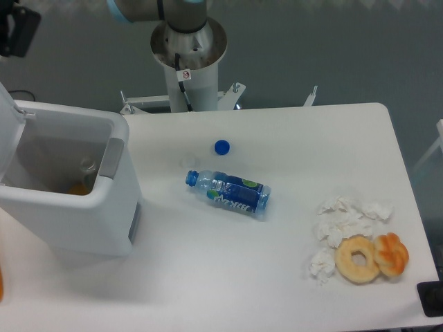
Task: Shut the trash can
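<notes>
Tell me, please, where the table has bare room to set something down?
Bare patches: the near strip of table between the trash can and the tissues; and the far right, beyond the blue cap. Crowded: the middle by the bottle, and the right edge by the doughnut and pastry.

Bottle (228, 192) label and arm-base sticker (185, 75) are too small to read.

Silver-grey arm base (188, 41), warning sticker; black tool (15, 29).
</notes>
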Action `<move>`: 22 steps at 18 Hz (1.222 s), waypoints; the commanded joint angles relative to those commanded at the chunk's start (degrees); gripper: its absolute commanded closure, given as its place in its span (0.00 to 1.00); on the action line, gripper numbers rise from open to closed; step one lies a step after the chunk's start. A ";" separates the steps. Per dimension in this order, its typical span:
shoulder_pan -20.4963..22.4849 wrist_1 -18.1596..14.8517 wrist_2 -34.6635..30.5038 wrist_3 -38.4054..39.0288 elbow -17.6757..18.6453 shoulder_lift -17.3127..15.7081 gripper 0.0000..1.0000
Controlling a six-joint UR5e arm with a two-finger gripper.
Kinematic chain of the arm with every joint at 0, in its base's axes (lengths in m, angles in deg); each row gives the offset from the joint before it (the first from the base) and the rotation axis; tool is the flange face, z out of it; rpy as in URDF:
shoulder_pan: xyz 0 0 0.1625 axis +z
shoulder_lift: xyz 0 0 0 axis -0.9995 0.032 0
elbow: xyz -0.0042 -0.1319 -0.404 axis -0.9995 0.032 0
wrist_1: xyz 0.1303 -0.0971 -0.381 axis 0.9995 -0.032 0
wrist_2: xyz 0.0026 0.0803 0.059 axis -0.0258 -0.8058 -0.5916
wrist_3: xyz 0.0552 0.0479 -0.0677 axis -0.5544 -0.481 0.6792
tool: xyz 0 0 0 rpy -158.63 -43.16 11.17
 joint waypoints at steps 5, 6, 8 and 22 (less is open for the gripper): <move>-3.16 0.00 2.20 0.00 0.35 1.49 0.00; -3.69 0.00 2.55 0.00 0.26 1.93 0.00; -4.66 0.00 3.08 0.17 0.26 2.20 0.00; -11.16 0.44 4.14 -1.49 -0.09 5.45 0.00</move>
